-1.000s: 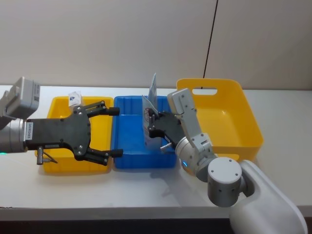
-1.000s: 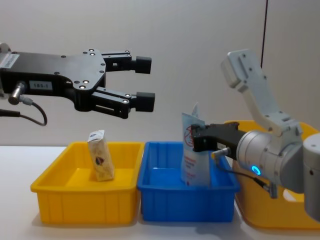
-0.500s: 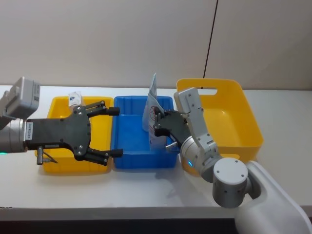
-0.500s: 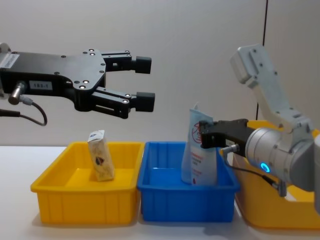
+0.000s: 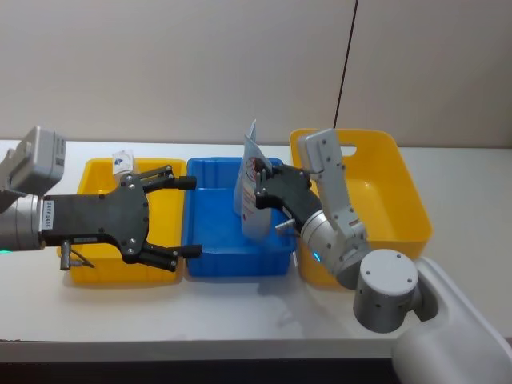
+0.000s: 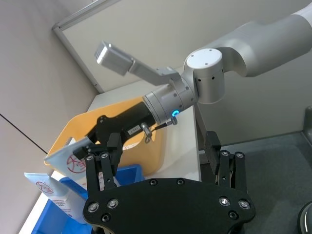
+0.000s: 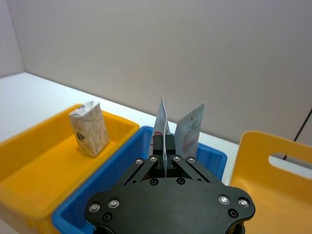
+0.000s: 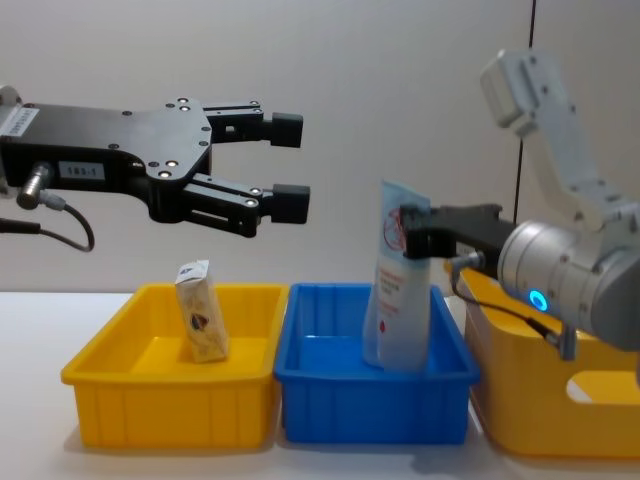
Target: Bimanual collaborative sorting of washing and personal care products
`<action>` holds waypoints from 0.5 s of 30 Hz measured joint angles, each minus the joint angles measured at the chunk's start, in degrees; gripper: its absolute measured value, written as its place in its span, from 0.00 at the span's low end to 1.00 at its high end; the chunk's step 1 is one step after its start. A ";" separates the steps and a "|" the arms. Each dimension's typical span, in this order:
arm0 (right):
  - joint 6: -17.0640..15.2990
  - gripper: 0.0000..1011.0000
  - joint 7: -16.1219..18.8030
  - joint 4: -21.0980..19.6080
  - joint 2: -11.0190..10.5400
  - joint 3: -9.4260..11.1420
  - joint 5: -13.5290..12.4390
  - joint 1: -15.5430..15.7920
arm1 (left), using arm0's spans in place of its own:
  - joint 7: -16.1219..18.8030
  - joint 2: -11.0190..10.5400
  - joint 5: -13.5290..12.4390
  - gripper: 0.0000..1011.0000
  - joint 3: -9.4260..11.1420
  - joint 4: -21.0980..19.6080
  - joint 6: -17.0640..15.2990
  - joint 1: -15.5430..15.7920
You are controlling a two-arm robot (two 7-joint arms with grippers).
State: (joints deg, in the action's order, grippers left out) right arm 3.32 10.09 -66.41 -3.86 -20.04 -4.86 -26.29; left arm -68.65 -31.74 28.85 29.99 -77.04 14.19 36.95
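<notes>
Tube [image 8: 398,290] upright in right end effector [image 8: 408,232]

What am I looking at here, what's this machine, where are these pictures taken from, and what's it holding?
This is a two-armed robot at a white table, photographed from its head, its chest and each wrist. On the table stand a small yellow bin, a blue bin and a larger yellow bin. The right tool is shut on a pale blue tube, holding it upright with its lower end inside the blue bin. The right wrist view also shows a second light packet beside the one gripped. The left tool hangs open above the small yellow bin, where a small cream packet stands.
</notes>
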 joint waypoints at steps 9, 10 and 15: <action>0.38 0.00 2.88 -3.83 -0.22 0.68 -1.98 0.11 | 0.00 0.00 0.00 0.99 0.00 0.00 0.00 0.00; 0.47 0.00 3.20 -4.64 -0.28 0.80 -2.25 0.11 | 0.00 0.00 0.00 0.99 0.00 0.00 0.00 0.00; 0.75 0.00 3.95 -6.77 -0.60 1.28 -3.11 0.02 | 0.00 0.00 0.00 0.99 0.00 0.00 0.00 0.00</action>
State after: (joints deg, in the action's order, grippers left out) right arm 4.07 14.04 -73.18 -4.47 -18.76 -7.97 -26.27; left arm -68.65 -31.74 28.85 29.99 -77.04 14.19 36.95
